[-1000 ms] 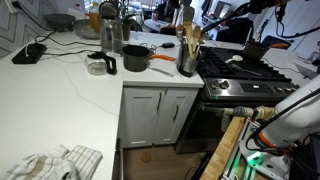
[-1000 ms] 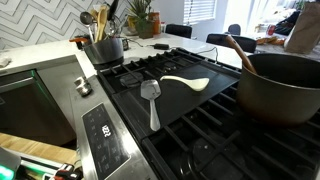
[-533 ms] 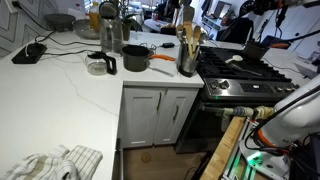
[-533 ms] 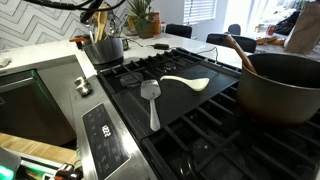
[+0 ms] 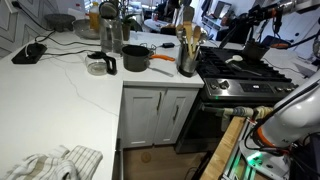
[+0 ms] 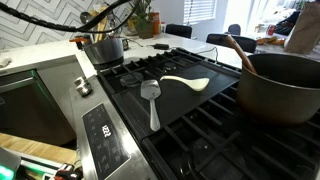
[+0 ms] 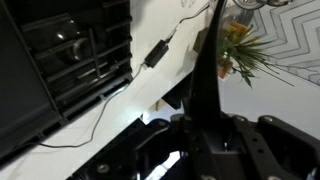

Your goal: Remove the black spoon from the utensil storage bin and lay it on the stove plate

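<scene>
In the wrist view my gripper point(image 7: 204, 128) is shut on the long handle of the black spoon point(image 7: 211, 65), which runs up and away from the jaws. Its bowl end is out of sight. Below lie the white counter and the grates of the stove plate point(image 7: 70, 55). The dark grey utensil storage bin point(image 5: 187, 62) stands at the counter's end beside the stove plate point(image 5: 245, 72), with wooden spoons sticking out. It also shows in an exterior view point(image 6: 106, 49) behind the stove plate point(image 6: 200, 100). My arm point(image 5: 255, 13) hangs high over the stove.
A white spoon point(image 6: 185, 82) and a metal spatula point(image 6: 151, 96) lie on the cooktop. A large dark pot point(image 6: 280, 85) holding a wooden spoon fills its right side. A squat black pot point(image 5: 135, 58) and a glass jug point(image 5: 110, 40) stand on the counter. Black cables point(image 6: 60, 20) arc above the bin.
My arm has moved down and away from the bin toward the stove side. The dark utensil seen over the bin has gone from there, and black cables have swung in above it.
</scene>
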`<state>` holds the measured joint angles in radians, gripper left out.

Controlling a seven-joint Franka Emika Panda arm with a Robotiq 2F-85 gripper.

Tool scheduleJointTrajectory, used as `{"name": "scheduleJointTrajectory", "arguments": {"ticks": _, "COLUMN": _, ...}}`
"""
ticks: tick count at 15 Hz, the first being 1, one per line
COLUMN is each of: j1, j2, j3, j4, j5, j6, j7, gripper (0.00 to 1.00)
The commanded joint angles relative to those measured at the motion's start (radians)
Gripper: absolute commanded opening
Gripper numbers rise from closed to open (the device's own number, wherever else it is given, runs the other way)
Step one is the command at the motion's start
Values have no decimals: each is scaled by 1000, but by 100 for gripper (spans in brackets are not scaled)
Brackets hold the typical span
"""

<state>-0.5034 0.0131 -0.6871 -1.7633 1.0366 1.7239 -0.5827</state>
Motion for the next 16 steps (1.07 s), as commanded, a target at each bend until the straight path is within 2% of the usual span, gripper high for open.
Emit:
{"name": "scheduleJointTrajectory", "arguments": {"ticks": 1, "j1": -41, "j2": 108, "j3": -14, "j4": 45, "j5": -70, "j6": -70, "j7": 61, "gripper": 4}}
{"name": "scheduleJointTrajectory", "arguments": {"ticks": 8, "j1": -166, "j2": 294, "j3": 36, "j4": 41, "j5": -4, "j6": -90, "j7": 41, "gripper": 4}}
{"name": "scheduleJointTrajectory", "arguments": {"ticks": 15, "j1": -277, "j2": 394, "j3": 157, "j4": 70, "j5": 1, "j6": -73, "j7": 61, "gripper": 4}}
{"name": "scheduleJointTrajectory", "arguments": {"ticks": 16, "j1": -291, "j2": 401, "j3": 175, "j4": 81, "j5": -6, "j6": -77, "j7": 64, "gripper": 9}}
